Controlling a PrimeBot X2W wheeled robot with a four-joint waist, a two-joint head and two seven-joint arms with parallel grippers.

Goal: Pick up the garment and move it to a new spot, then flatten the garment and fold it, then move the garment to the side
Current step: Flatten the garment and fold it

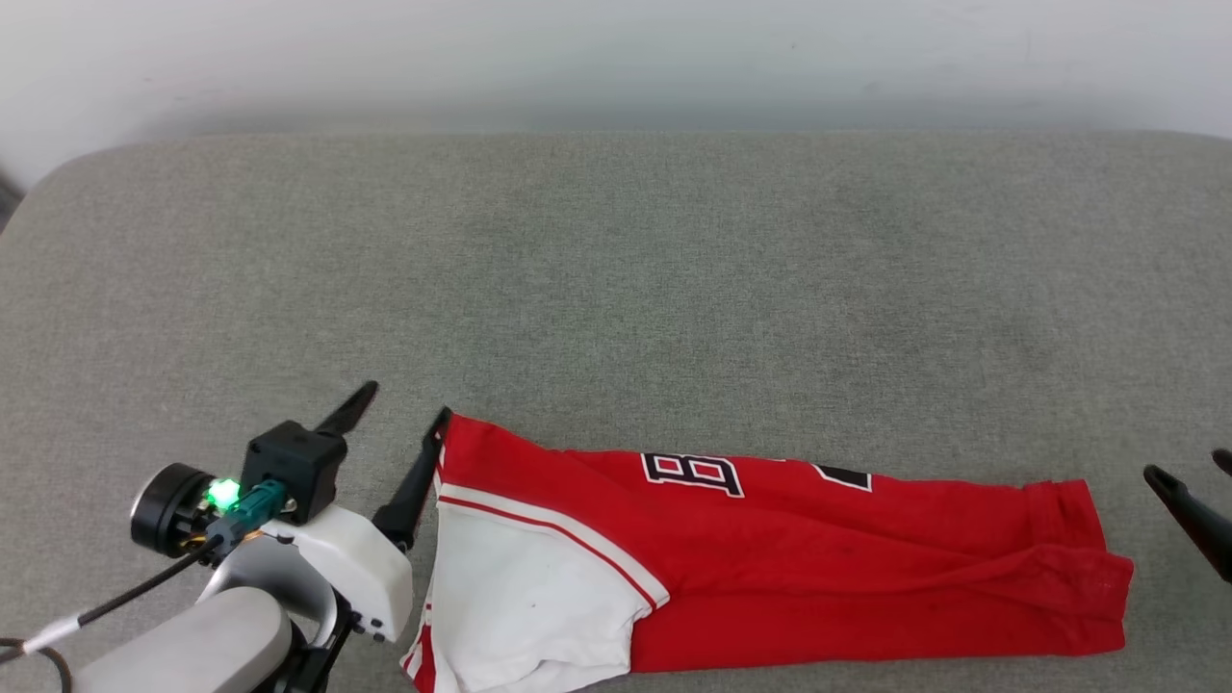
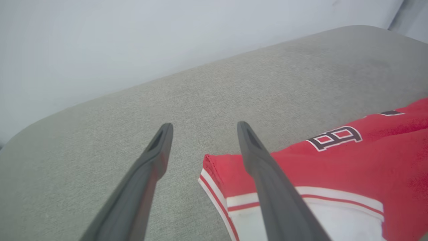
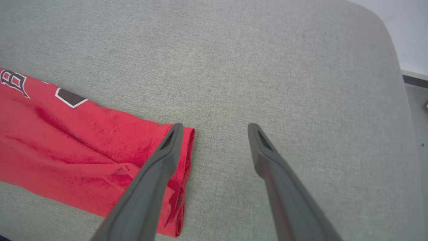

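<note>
Closest in, the red shirt [image 1: 818, 558] lies folded into a long band along the near side of the grey padded surface [image 1: 616, 269]. Its white sleeve [image 1: 520, 597] sits at the left end and runs off the bottom of the head view. The hem [image 1: 1102, 568] lies at the right end, a little rumpled. The cloth rests on the padding and is held by neither gripper.

The left gripper [image 1: 407, 400] is at the sleeve end with its two fingers spread wide and nothing between them. In its wrist view the left gripper [image 2: 204, 128] has one finger over bare padding and the other crossing the striped corner of the shirt [image 2: 334, 160]. I cannot tell whether that finger touches the cloth.

The right gripper [image 1: 1189, 464] sits just beyond the hem end, at the right edge of the head view. In its wrist view the right gripper [image 3: 215, 129] is also spread open and holds nothing. One finger crosses the hem corner of the shirt [image 3: 67, 150] and the other is over bare padding.

The shirt's far fold edge carries black-and-white lettering [image 1: 693, 472]. Beyond it the grey padding runs broad and bare to a straight far edge with rounded corners. Behind that rises a pale wall [image 1: 616, 58].
</note>
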